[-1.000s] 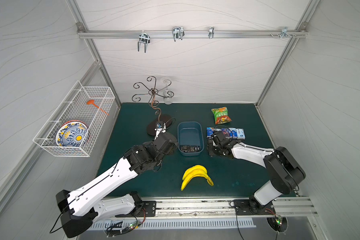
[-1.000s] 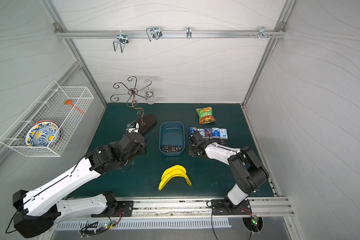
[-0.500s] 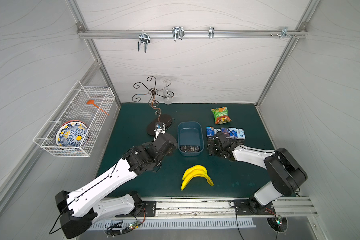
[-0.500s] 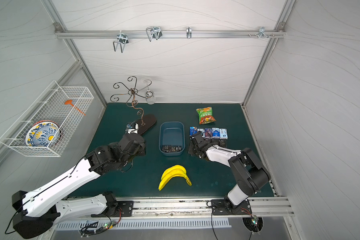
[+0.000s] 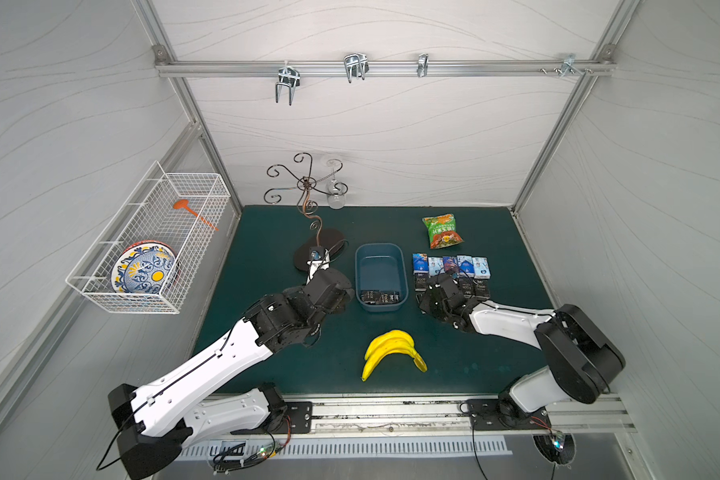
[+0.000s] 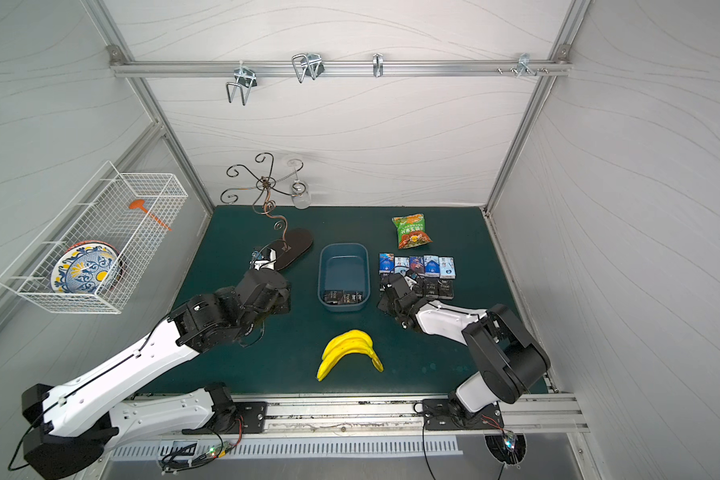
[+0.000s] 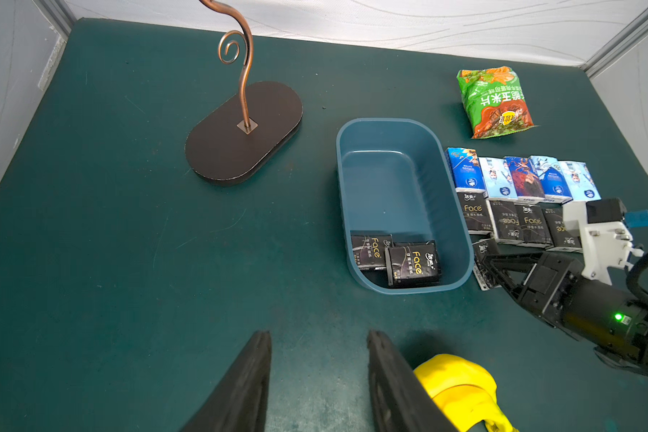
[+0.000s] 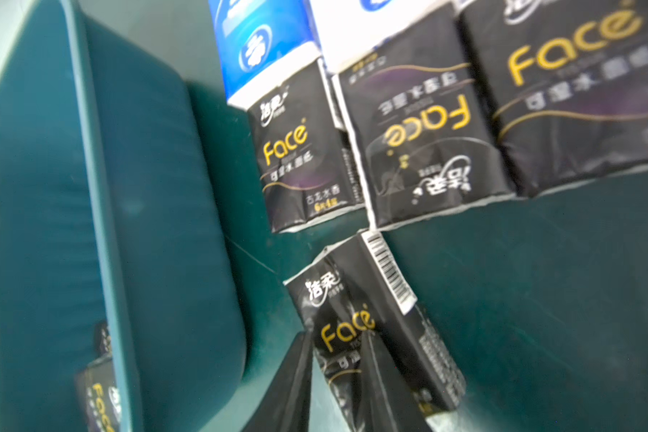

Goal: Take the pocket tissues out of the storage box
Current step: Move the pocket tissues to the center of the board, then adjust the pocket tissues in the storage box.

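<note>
White panelled walls [image 5: 391, 137] on a metal frame enclose a dark green mat [image 5: 267, 224]; a wire basket [image 5: 184, 249] hangs on a side wall. The blue storage box [image 5: 379, 246] sits mid-mat, with a few black pocket tissues [image 7: 393, 258] at its end nearest the robot — more packs [image 5: 452, 268] lie in two rows just beside it. The right gripper [image 8: 333, 340] is parted at one black pack [image 8: 356, 318] outside the box. The left gripper [image 7: 317, 336] hangs parted, holding nothing.
</note>
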### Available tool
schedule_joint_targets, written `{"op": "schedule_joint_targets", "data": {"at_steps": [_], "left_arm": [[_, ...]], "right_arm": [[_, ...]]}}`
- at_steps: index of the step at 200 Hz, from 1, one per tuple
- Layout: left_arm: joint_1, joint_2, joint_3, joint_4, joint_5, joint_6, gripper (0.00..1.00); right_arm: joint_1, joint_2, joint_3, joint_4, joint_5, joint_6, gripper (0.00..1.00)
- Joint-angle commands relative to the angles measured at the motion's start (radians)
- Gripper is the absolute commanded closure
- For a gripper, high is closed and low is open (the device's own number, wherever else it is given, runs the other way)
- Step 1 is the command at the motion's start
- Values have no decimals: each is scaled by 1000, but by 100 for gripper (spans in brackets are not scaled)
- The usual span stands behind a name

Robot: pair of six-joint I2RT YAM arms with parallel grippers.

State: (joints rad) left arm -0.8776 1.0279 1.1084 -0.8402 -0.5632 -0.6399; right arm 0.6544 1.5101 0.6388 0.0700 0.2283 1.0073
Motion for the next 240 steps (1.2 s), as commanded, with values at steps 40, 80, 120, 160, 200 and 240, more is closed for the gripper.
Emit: {"op": "schedule_joint_targets", "data": {"at_steps": [40,80,120,160,200,240], "left_arm": [[5,-46,-17,16,-4,2,54],[4,-45,-21,16,1,0,54],[5,-42,-14,23,2,-1,54],[4,-31,-10,25,0,-3,54],[5,-25,-10,21,-11,-6,54],[7,-24,-15,16,-41,-1,53]], "right_arm": [[12,73,-8,3,39,153,70],[14,60,-9,21,42,179,67],[20,-18,10,-26,70,154,64],[20,-79,40,-49,70,75,63],[26,-94,173,-196,24,-176,61],[55,78,510,-559,-64,-634,58]]}}
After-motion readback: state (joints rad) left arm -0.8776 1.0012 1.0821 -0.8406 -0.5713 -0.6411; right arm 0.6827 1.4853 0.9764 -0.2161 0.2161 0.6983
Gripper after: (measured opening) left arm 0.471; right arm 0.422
